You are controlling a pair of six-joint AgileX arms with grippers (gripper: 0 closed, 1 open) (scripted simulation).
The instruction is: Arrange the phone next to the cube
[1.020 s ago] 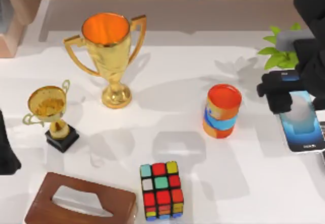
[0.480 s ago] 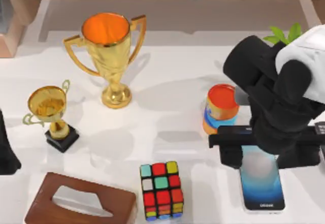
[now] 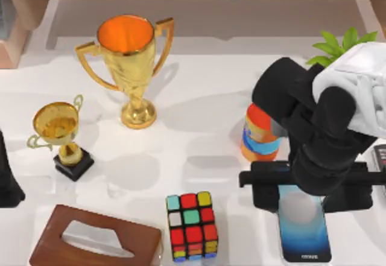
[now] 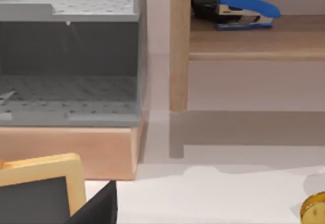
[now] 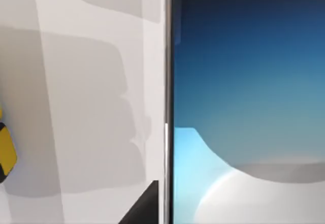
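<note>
The cube [image 3: 192, 225], black-framed with coloured stickers, sits at the table's front middle. The phone [image 3: 304, 234], its screen fading from pale to deep blue, lies lengthwise to the cube's right, with a clear gap between them. My right gripper [image 3: 304, 196] is shut on the phone at its far end, one finger on each long side. In the right wrist view the phone's screen [image 5: 244, 82] is close up, and a yellow corner of the cube [image 5: 4, 153] shows beside it. My left arm [image 3: 7, 184] is parked at the left edge.
An orange can [image 3: 260, 134] stands just behind the right gripper. A large gold trophy [image 3: 129, 61] and a small trophy [image 3: 60, 134] stand at the left. A brown tissue box [image 3: 96, 240] is left of the cube. A plant [image 3: 341, 41] is at the back right.
My right arm has carried the phone from the right edge leftward and toward the front, closer to the cube. The left arm has not moved.
</note>
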